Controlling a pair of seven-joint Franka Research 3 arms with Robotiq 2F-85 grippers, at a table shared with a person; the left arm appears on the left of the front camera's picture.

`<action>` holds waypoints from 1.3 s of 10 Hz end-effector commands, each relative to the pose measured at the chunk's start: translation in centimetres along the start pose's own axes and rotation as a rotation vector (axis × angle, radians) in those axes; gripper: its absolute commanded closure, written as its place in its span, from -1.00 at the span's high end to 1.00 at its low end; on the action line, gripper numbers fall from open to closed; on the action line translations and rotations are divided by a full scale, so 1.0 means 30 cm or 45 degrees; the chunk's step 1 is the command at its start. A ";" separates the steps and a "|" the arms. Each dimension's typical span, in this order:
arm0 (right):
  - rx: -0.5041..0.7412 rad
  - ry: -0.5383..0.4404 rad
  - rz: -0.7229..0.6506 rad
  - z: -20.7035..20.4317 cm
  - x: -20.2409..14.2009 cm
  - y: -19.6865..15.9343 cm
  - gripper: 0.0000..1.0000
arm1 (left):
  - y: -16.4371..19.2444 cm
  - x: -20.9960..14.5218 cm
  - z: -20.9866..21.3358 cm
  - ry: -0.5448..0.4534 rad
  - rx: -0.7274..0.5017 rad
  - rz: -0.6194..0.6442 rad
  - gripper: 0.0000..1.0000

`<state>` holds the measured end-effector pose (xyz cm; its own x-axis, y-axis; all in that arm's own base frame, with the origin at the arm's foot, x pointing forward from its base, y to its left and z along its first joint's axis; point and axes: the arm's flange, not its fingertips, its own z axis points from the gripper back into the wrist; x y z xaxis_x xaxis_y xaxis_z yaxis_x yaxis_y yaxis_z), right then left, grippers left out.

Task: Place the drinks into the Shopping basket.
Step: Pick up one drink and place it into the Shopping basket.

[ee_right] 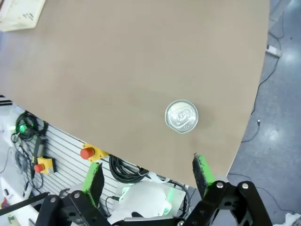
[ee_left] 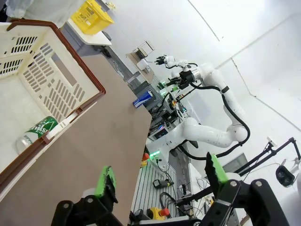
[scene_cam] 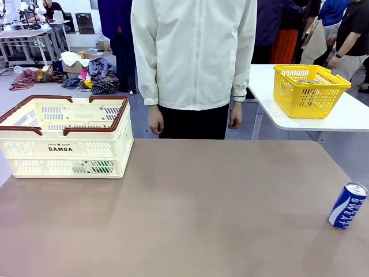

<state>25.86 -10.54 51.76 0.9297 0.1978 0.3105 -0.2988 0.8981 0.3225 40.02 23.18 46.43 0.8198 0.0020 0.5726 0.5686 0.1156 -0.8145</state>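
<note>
Blue-and-white can [scene_cam: 347, 206] upright, green can [ee_left: 42, 128] in cream basket [scene_cam: 34, 151], left end effector [ee_left: 160, 172] and right end effector [ee_right: 148, 168] gaping, empty

The table [scene_cam: 190, 208] is showing a smooth, matt brown top that is barely reflecting the light. The basket [scene_cam: 60, 149] is looking like hard moulded plastic, its cream walls and brown rim giving off a faint sheen. The blue can [scene_cam: 347, 206] is gleaming as glossy printed metal, and its top [ee_right: 181, 116] is shining as bare silver metal. The green can [ee_left: 40, 129] is showing a glossy printed skin. The yellow basket [scene_cam: 308, 92] is appearing as bright, smooth plastic. The jacket [scene_cam: 193, 52] is hanging as thin, matt white cloth. The left gripper [ee_left: 161, 175] and right gripper [ee_right: 148, 173] are showing matt black bodies, their green pads [ee_left: 106, 182] looking dull and rubbery.
</note>
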 end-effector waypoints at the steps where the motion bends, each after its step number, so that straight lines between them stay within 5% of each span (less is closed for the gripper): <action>1: -0.024 -0.005 0.025 0.002 0.015 0.025 1.00 | -0.014 -0.006 0.000 0.017 -0.007 0.005 1.00; 8: -0.427 0.190 -0.257 -0.289 0.120 0.025 1.00 | -0.014 -0.006 0.000 0.017 -0.007 0.005 1.00; 13: -0.419 0.213 -0.455 -0.438 0.102 -0.015 1.00 | -0.014 -0.006 0.000 0.017 -0.007 0.005 1.00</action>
<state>34.58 -6.96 44.60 0.9957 -0.0595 0.0712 0.0533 0.9949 0.0861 40.02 23.19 46.43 0.8199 0.0020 0.5726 0.5685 0.1158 -0.8145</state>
